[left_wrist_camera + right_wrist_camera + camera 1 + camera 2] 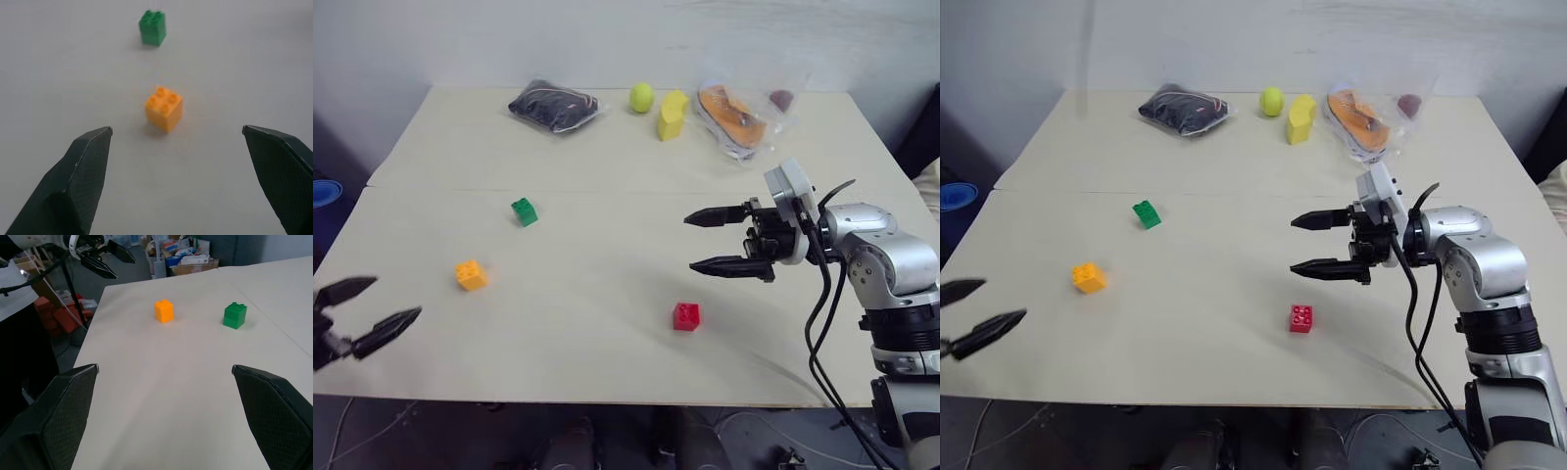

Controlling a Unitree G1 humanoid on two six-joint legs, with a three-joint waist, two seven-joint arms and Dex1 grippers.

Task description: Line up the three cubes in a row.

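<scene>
Three cubes lie apart on the pale table (607, 157). The green cube (524, 211) sits left of centre. Nearer the front left is the orange-yellow cube (471, 274). The red cube (685, 315) lies right of centre, near the front. My right gripper (710, 242) hovers open above the table, pointing left, just above and behind the red cube. At the table's front left corner my left gripper (374, 302) is open and empty, with the orange-yellow cube (164, 108) and the green cube (153, 27) ahead of its fingers.
Along the far edge lie a dark bag (553, 105), a yellow-green ball (641, 97), a pale-yellow curved block (672, 116) and clear bags with orange contents (736, 116). A seam (607, 189) crosses the table. A blue object (325, 193) sits beyond the left edge.
</scene>
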